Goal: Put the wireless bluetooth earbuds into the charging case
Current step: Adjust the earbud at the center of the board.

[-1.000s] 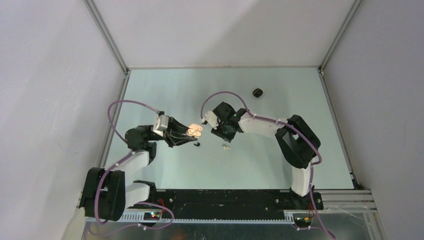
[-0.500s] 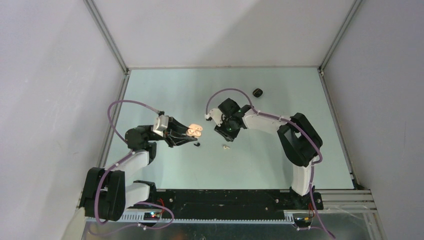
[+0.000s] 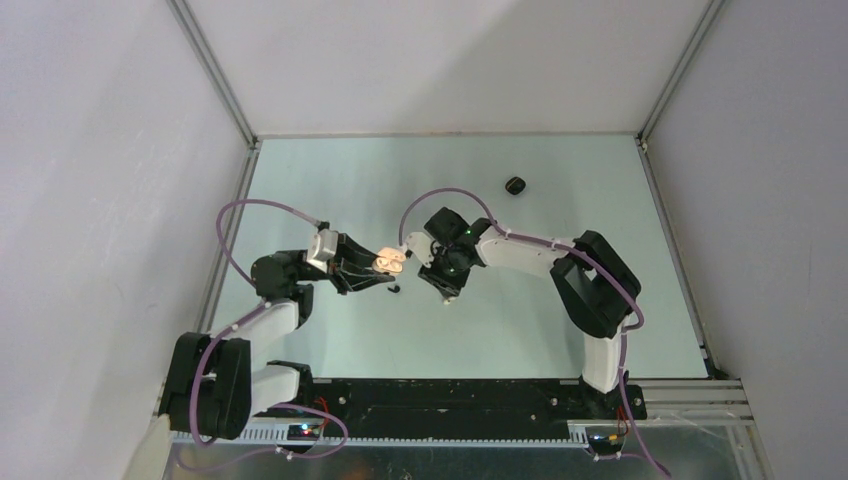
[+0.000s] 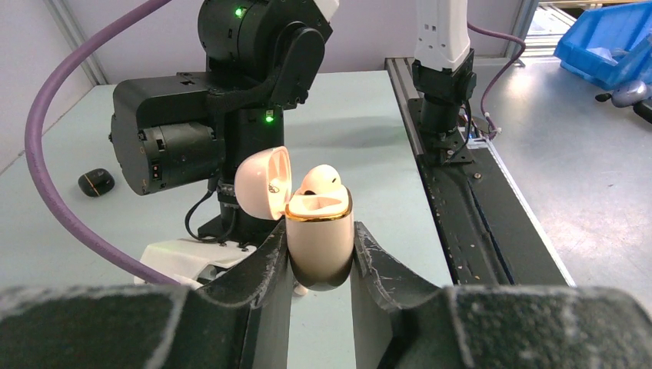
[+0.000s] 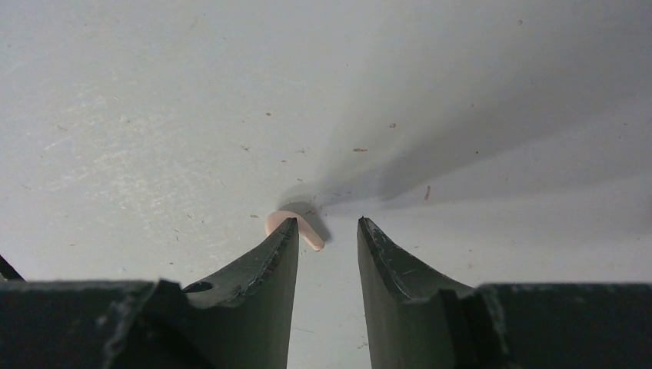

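Case on show: cream-white, gold-rimmed charging case (image 4: 321, 231) clamped upright and open in the left gripper (image 4: 320, 257), one cream-white earbud (image 4: 319, 178) seated, mouth up for loading at 9 o'clock of the right gripper (image 5: 327, 224). That gripper hangs jaws apart over the worktop (image 5: 154, 115), the loose cream-white stemmed earbud (image 5: 310, 237) lying at 5 o'clock of the gap rather than in it, so not centred for a pinch yet, I'd judge.
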Robot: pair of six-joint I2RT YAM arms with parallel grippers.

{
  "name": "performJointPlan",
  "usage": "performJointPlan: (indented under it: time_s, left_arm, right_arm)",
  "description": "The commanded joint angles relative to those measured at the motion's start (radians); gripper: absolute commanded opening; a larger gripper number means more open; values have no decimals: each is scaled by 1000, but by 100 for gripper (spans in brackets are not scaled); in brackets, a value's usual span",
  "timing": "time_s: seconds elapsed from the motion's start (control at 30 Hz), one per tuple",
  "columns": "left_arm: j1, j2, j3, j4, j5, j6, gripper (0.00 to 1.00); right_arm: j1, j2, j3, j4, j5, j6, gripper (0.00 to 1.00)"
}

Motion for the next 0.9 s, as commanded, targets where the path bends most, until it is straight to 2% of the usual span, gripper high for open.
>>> performJointPlan:
  time_s: [0.0, 0.2, 0.37, 0.63, 0.87]
  left_arm:
    - [1, 1, 22, 53, 14, 3, 0]
    - [2, 2, 26, 54, 15, -3, 0]
    - [5, -13, 46, 55, 26, -36, 0]
    - [45, -68, 59, 56, 40, -59, 0]
    - [65, -94, 51, 55, 38, -52, 0]
  right_arm:
    - [12, -51, 42, -21, 35, 4, 39]
    - [37, -99, 67, -74, 9, -73, 39]
    - [84, -105, 72, -106, 92, -197, 39]
    - [197, 53, 239, -331, 316, -293, 38]
    - [256, 203, 402, -495, 416, -325, 39]
